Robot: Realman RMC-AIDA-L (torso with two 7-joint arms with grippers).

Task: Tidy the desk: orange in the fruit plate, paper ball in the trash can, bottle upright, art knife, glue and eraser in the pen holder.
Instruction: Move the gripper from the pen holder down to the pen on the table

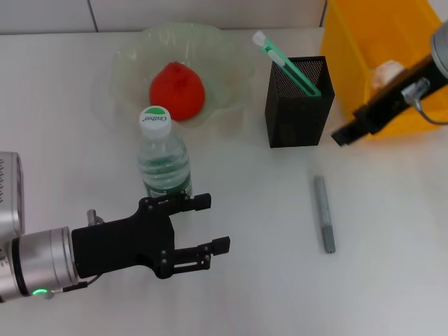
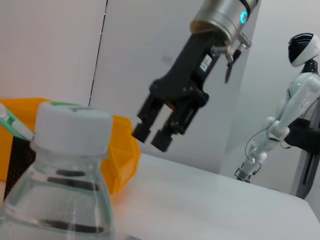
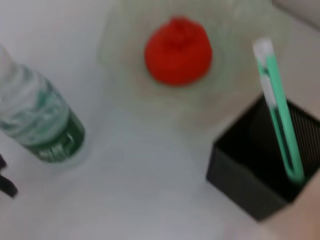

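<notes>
Glue [image 1: 324,213] lies flat on the desk [image 1: 392,280] in the head view, in front of the holder [image 1: 297,103] and a little to its right, clear of everything. The knife [image 1: 287,64] already leans inside the holder, the orange [image 1: 176,90] sits in the plate [image 1: 231,49] to the holder's left, and the bottle [image 1: 163,159] stands upright in front of the plate. The bin [image 1: 364,49] is to the holder's right, with a pale wad, probably the paper ball [image 1: 387,72], inside. No eraser can be seen. The left gripper [image 1: 210,224] hangs just in front of the bottle, jaws spread and empty. The right gripper [image 1: 341,134] hovers between holder and bin, above the desk; whether its jaws are apart cannot be told here.

The left wrist view has the bottle's cap close up and the right gripper [image 2: 154,136] beyond it in the air, jaws slightly parted, holding nothing.

The right wrist view looks down on the orange, bottle and holder with the knife; the glue is out of sight.

The glue seems the step in hand. The right gripper should likely come down over the stick's middle, fingers across its narrow width, then tip it upright and release over the holder's open side beside the knife.
</notes>
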